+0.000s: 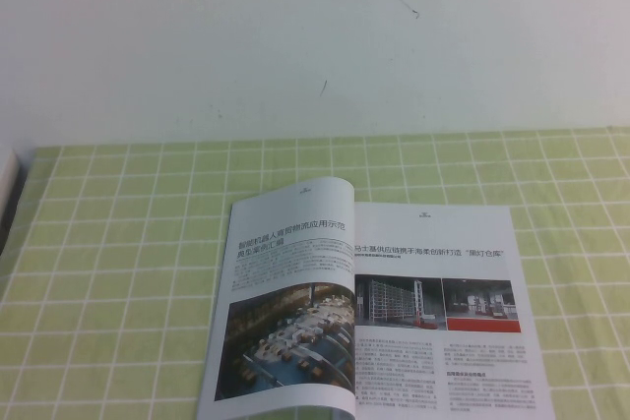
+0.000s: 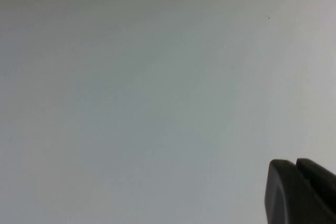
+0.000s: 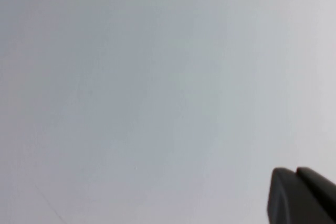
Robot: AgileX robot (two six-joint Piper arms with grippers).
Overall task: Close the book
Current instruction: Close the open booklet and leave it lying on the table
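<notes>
An open magazine-style book (image 1: 438, 341) lies flat on the green checked tablecloth (image 1: 118, 243), near the front edge at centre. Its left page (image 1: 290, 272) arches upward and curls toward the spine; the right page lies flat. Neither arm shows in the high view. In the left wrist view the left gripper (image 2: 295, 163) appears as two dark fingertips pressed together, facing a blank white wall. The right gripper (image 3: 295, 171) looks the same in the right wrist view, shut on nothing. Both are away from the book.
A white wall (image 1: 295, 36) with a few small marks rises behind the table. A dark object (image 1: 5, 184) pokes in at the table's left edge. Bare cloth surrounds the book on the left, right and far sides.
</notes>
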